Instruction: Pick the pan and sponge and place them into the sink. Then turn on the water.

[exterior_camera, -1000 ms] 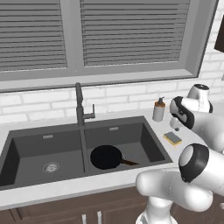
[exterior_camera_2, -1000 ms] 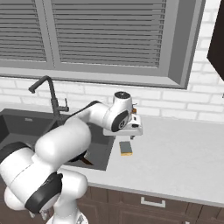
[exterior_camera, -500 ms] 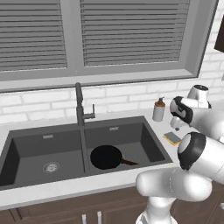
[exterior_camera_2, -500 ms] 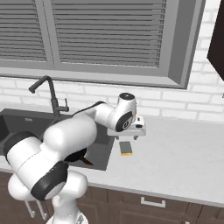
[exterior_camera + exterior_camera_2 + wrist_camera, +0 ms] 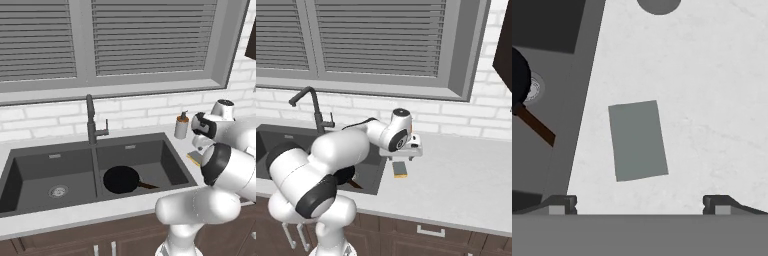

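From my seat at the remote station, I saw the pan [image 5: 121, 179] lying in the right basin of the sink [image 5: 165, 155], its brown handle pointing toward the basin's front right corner. In the hand view a slice of the pan [image 5: 519, 80] and that handle showed at the left edge, over the drain.

The sponge [image 5: 400, 169] lay flat on the counter [image 5: 466, 185], just beside the sink's right rim and apart from it. In the left base view I could see only its yellow edge [image 5: 194, 158] and part of its grey top past the arm's elbow. In the hand view the sponge [image 5: 637, 139] appeared as a grey-green rectangle, slightly tilted, lying between the two fingertips and a little beyond them.

The gripper [image 5: 402, 158] hung directly above the sponge, pointing down, not touching it. Its jaws stood wide apart: in the hand view the gripper [image 5: 640, 204] showed one fingertip at the far left and one at the right, with bare counter between them and nothing held.

The faucet [image 5: 91, 120] stood behind the divider of the two basins, its spout reaching forward; I saw no water in any view. A soap bottle [image 5: 181, 125] stood on the counter behind the sink's right rear corner, near the wall. The left basin held just its round drain [image 5: 58, 190].
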Controlling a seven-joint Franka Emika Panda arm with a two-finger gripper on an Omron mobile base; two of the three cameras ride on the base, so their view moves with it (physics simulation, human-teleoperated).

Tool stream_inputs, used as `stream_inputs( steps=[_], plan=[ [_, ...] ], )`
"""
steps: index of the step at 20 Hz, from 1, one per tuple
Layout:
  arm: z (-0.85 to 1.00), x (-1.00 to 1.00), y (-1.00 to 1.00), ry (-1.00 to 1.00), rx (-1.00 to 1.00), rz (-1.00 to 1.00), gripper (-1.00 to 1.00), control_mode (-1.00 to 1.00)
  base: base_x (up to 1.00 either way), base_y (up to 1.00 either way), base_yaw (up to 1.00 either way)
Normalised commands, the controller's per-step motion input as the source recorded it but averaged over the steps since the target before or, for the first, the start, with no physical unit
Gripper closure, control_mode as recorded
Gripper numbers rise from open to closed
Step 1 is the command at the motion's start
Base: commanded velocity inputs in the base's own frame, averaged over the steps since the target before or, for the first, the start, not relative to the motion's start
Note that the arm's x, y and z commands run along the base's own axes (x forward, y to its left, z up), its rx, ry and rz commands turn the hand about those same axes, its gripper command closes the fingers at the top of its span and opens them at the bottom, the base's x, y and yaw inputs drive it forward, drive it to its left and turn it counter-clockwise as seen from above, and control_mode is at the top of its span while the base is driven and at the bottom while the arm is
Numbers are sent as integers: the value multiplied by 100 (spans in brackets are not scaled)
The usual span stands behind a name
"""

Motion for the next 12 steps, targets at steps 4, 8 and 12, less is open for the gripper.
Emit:
stream_inputs(
  steps=[4,8,12],
  plan=[
    [-25,8,0,0,0,0,-100,-100,0,0,0],
    [-23,2,0,0,0,0,-100,-100,0,0,0],
    [-16,0,0,0,0,0,-100,-100,0,0,0]
  ],
)
